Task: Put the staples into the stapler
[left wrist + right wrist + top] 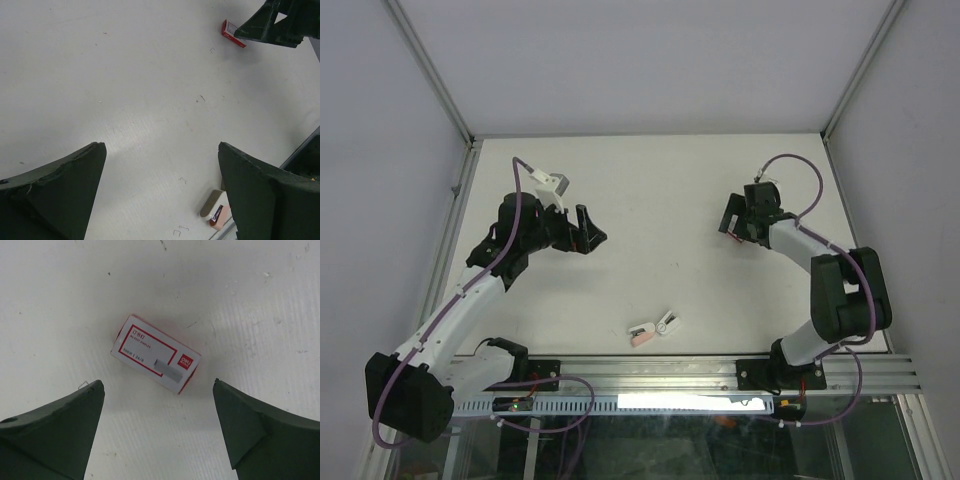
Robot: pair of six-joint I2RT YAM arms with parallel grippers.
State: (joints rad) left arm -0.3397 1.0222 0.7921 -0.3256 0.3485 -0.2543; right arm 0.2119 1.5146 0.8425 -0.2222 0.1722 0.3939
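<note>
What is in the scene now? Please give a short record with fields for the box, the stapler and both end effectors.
left end effector: open, empty, above the table
right end effector: open, empty, over the box
box: flat on the table, label up, not gripped
stapler: on the table by its near edge, untouched

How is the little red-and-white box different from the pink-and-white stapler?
The small flat red-and-white cardboard staple box is one rectangular block with printing; the tiny pink-and-white plastic stapler is two halves splayed apart. The box lies right below the open right pincer; the stapler lies near the front edge of the white table, far from that pincer. Both are small, rest on the table, and nothing holds them.
</note>
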